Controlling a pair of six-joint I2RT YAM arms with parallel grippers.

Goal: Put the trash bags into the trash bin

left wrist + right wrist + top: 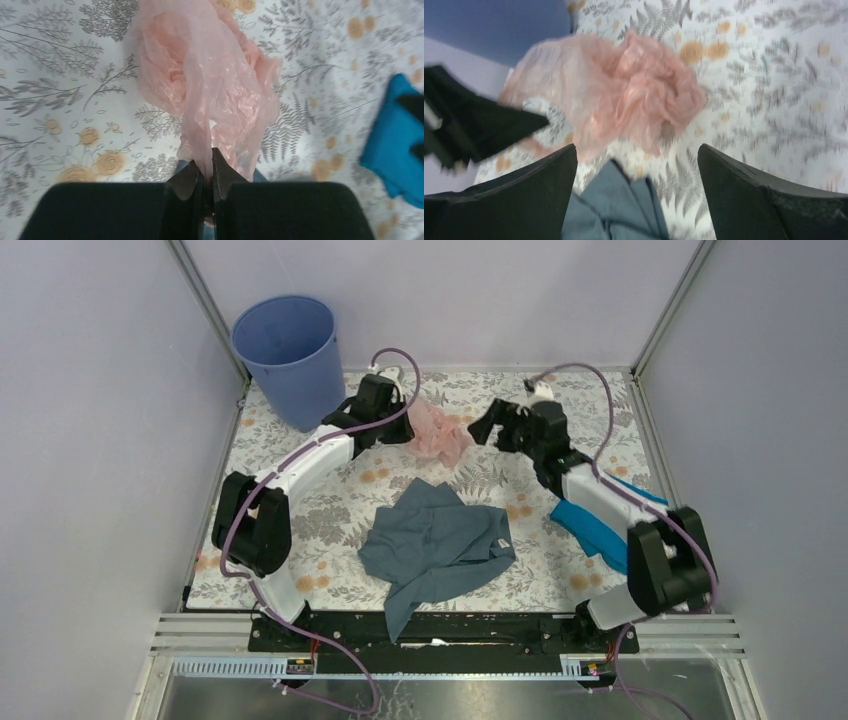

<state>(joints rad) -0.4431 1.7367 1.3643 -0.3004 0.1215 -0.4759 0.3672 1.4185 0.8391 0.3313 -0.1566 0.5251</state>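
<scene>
The left gripper (207, 156) is clamped on a fold of the pale pink trash bag (210, 75), which bunches over the floral table (300, 530), just right of the blue trash bin (287, 358). The right gripper (636, 152) is spread wide, facing the bag and holding nothing. 1 grey-blue garment (437, 540) lies nearer.

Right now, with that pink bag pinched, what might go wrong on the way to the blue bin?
The left end effector pinches only a thin fold of the trash bag; it might slip free. The loose bulk could drape over the trash bin rim. The open right end effector nearby might snag it.
</scene>
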